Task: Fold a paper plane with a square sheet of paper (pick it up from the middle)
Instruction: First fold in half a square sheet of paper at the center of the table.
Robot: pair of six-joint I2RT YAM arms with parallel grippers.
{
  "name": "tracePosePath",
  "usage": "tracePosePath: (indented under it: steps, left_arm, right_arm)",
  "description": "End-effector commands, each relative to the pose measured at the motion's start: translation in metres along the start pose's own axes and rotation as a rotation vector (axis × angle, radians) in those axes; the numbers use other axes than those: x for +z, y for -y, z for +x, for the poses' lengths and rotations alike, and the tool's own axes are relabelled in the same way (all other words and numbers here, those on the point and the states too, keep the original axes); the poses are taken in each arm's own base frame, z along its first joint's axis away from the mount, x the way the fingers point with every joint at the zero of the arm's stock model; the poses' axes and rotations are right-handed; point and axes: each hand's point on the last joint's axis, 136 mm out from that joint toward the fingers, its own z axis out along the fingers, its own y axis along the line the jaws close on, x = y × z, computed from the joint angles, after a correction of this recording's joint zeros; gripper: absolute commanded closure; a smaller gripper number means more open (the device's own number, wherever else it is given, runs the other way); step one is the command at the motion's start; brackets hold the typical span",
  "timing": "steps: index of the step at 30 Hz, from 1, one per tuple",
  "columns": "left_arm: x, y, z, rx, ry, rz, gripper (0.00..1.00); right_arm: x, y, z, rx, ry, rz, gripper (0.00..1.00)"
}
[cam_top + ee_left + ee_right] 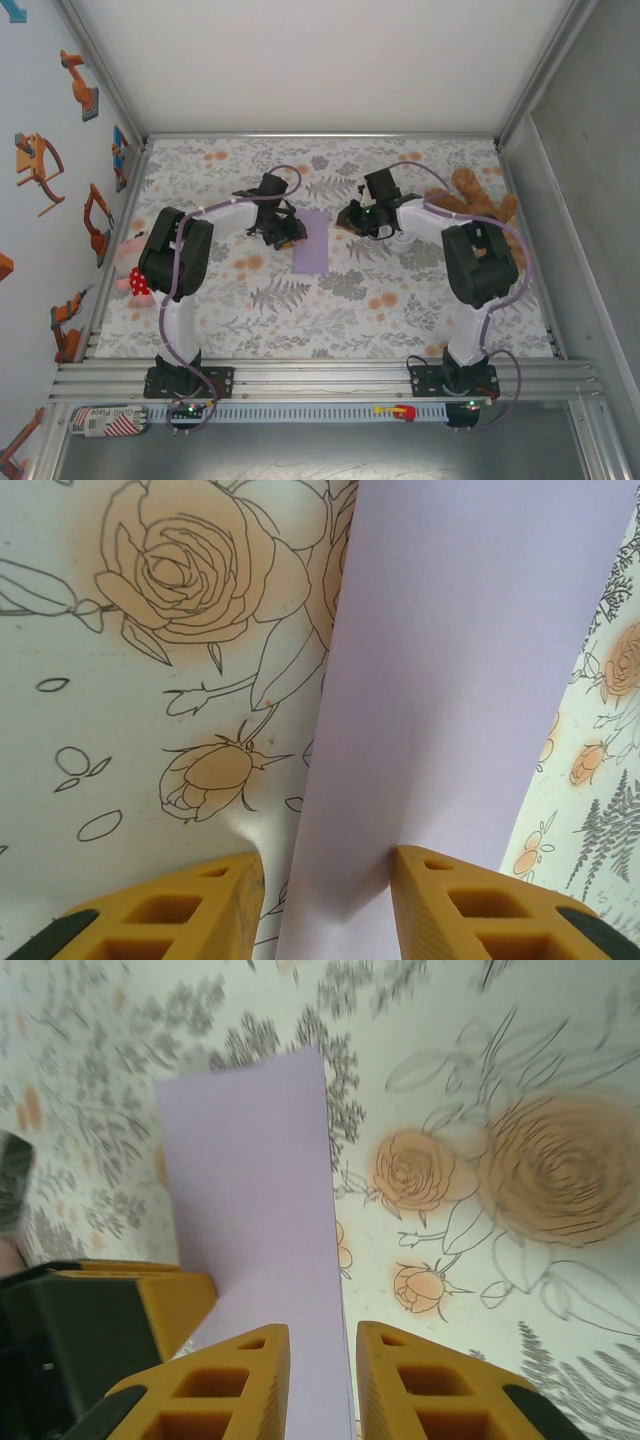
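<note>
Paper [311, 241] lies on the cloth [400, 300] (thin, light, floppy, so it should bend easily), left gripper [325, 865] spread across one long edge, right gripper [322, 1332] a crack apart at the other, neither pinching it; best pinched mid-edge.

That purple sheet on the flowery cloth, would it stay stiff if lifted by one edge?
Probably floppy: the lavender paper looks very thin and lies flat on the tablecloth. Likely very light, so a nudge could slide it easily.
</note>
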Motion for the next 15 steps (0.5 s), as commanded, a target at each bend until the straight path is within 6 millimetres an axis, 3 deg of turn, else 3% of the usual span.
tracePosePath:
  steps: [1, 7, 15]
  left_arm:
    - [0.041, -0.059, 0.044, -0.015, -0.141, -0.229, 0.6]
    - [0.05, -0.074, 0.049, -0.089, -0.143, -0.283, 0.63]
    - [0.064, -0.074, 0.052, -0.147, -0.157, -0.29, 0.62]
  right_arm:
    - [-0.007, 0.007, -0.004, -0.016, 0.056, 0.038, 0.76]
    - [-0.002, 0.015, 0.001, 0.005, 0.051, 0.037, 0.76]
    - [0.004, 0.017, 0.004, 0.008, 0.03, 0.028, 0.76]
